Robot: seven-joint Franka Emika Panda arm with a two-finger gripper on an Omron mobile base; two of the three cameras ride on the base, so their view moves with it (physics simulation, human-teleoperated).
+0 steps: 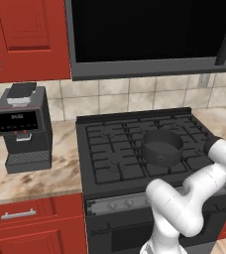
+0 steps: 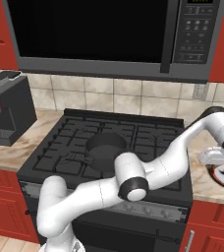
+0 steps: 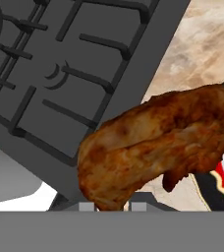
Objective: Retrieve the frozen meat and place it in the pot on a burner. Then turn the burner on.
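One pot on the stove's right-middle burner. One lump of frozen meat, reddish brown, clamped in the closed pincer above the marble surface beside the stove. One coffee machine; display writing unreadable.

Arm: glossy white, rounded tubular links, bulbous elbows. Dark grey bands and caps at the joints; one round dark cap faces the right base camera. Wrist link white with a dark collar. No cables, screws or markings visible.
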